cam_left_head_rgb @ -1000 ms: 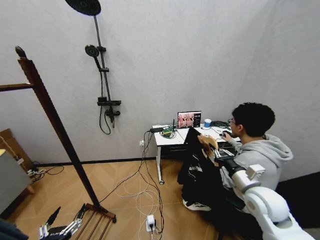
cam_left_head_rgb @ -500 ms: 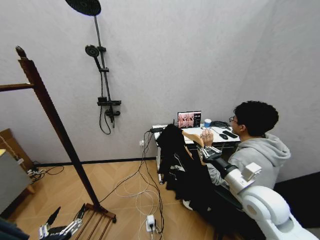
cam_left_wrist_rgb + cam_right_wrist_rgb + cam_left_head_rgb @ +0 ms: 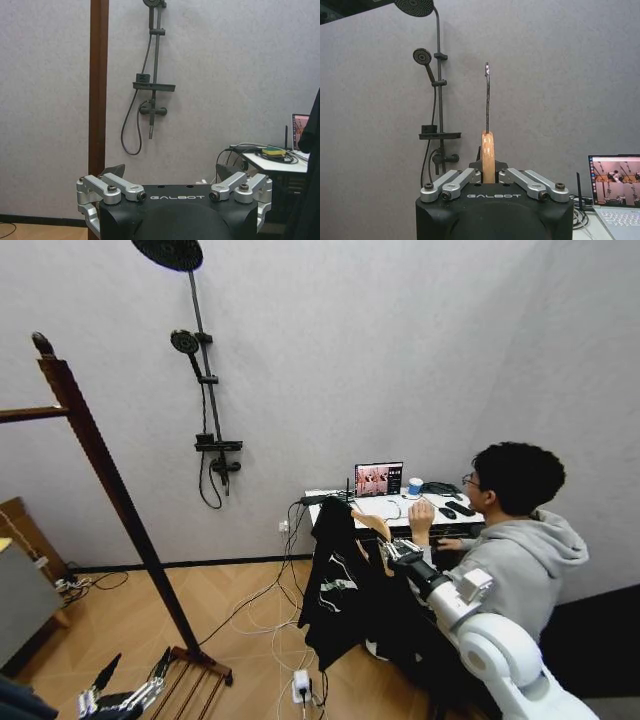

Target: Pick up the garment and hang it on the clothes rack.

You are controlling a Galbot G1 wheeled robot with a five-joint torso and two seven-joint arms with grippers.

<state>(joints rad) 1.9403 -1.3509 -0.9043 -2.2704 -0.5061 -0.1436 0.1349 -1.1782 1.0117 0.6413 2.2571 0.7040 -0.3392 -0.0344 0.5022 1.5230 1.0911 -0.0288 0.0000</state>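
Grey textured wall backs the scene, with a black shower fixture (image 3: 205, 390) mounted at 11 o'clock above a wooden floor strewn with cables. At 9 o'clock leans the clothes rack (image 3: 110, 490), 1 dark post with a knob finial and a stub of rail. The right hand (image 3: 398, 549), at 4 o'clock from centre, is clamped tight on the wooden hanger (image 3: 488, 157), whose metal hook (image 3: 487, 95) stands upright above its fingers. From that hanger the garment (image 3: 335, 585) hangs free in the air, in front of the white counter (image 3: 345, 515), well apart from the rack. The left hand (image 3: 125, 690) rests low at 7 o'clock, its fingers spread apart and holding nothing.
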